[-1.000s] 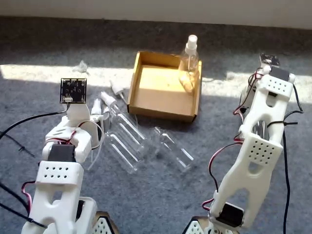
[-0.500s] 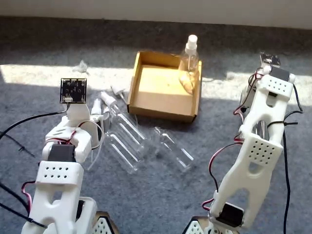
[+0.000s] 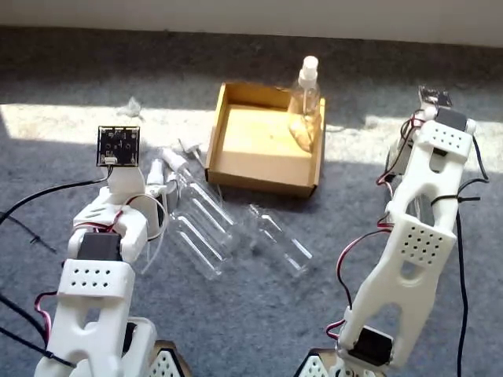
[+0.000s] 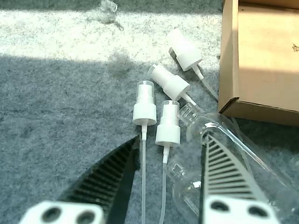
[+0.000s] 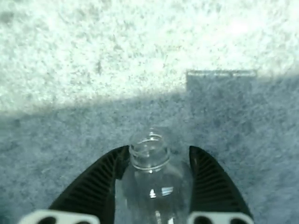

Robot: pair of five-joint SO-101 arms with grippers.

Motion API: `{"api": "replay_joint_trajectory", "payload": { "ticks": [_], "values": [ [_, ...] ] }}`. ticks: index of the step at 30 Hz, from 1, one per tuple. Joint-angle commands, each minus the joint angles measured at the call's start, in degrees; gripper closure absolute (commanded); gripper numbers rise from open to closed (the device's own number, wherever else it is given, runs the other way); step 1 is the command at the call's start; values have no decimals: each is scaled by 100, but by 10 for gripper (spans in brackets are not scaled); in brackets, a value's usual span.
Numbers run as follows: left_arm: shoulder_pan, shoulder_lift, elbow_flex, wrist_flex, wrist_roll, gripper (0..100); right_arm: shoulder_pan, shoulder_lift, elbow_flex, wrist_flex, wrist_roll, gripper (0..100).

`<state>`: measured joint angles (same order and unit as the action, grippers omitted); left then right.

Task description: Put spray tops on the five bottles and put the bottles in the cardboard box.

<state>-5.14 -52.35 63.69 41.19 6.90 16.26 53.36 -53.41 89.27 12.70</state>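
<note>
Right hand (image 5: 158, 153) is clamped on an uncapped bottle (image 5: 149, 163), lying on the carpet (image 5: 70, 56). Left hand (image 4: 170, 139) is spread open over four loose spray tops (image 4: 168, 124). One capped bottle (image 3: 306, 106) stands in the cardboard box (image 3: 263, 181), 1 o'clock corner. Three bare bottles (image 3: 279, 238) lie at its 7 o'clock.

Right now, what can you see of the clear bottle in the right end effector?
The clear plastic bottle is uncapped: open threaded neck, rounded shoulders, no spray top, looks empty. It sits between the two black ribbed fingers of the right end effector, which close on its shoulders. The neck points away from the wrist, over grey carpet. Its base is hidden.
</note>
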Motion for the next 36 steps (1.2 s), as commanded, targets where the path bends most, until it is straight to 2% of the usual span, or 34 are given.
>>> {"api": "replay_joint_trajectory", "payload": {
  "ticks": [1, 4, 15, 20, 26, 36],
  "values": [
    [-13, 13, -22, -105, -35, 796, -101, -338, -760, 629, 26, 907],
    [-13, 13, -22, -105, -35, 796, -154, -426, -1534, 1174, 26, 910],
    [-13, 13, -22, -105, -35, 796, 180, -523, -3960, 1200, -220, 911],
    [-13, 13, -22, -105, -35, 796, 163, -558, -2510, 1191, -53, 889],
    [-13, 13, -22, -105, -35, 796, -22, -523, -1209, 1015, -26, 728],
    [-13, 13, -22, -105, -35, 796, -119, -505, -998, 418, -62, 726]
  ]
}}
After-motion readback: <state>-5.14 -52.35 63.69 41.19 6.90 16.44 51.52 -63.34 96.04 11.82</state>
